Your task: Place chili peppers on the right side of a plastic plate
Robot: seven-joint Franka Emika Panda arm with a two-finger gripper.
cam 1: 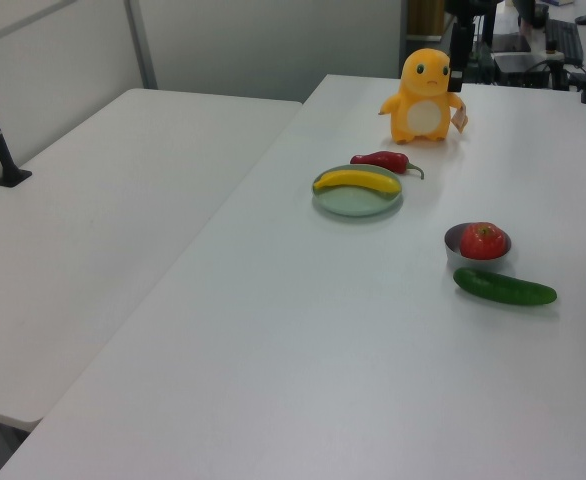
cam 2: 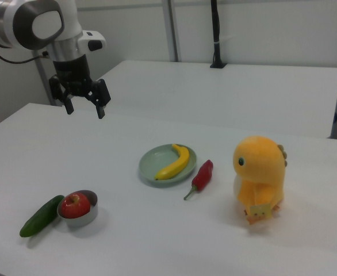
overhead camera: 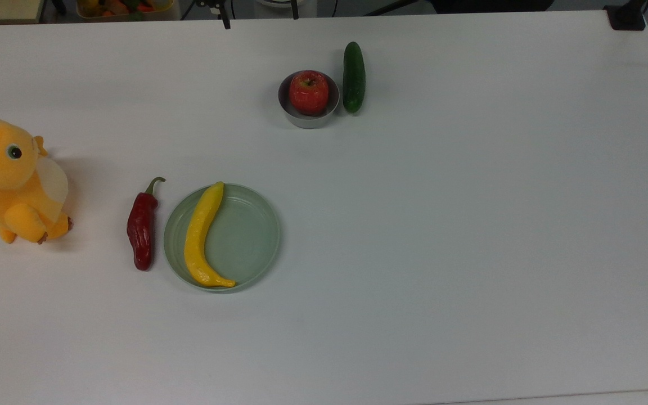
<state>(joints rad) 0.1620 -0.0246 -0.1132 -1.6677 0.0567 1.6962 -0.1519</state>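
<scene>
The dark-red chili pepper (overhead camera: 142, 230) with its green stem lies flat on the white table. It sits close beside the pale green plastic plate (overhead camera: 248, 239), on the top view's left. In the right view the chili (cam 2: 203, 175) is on the right of the plate (cam 2: 150, 164). A yellow banana (overhead camera: 200, 236) rests in the plate. My gripper (cam 2: 85, 108) hangs open and empty above the table's far side, well away from the chili. One of its fingertips (overhead camera: 225, 23) pokes in at the top view's upper edge.
An orange plush toy (overhead camera: 9, 180) stands at the top view's left, past the chili. A small metal bowl (overhead camera: 308, 119) holds a red apple (overhead camera: 308, 91), and a dark green cucumber (overhead camera: 353, 77) lies next to it.
</scene>
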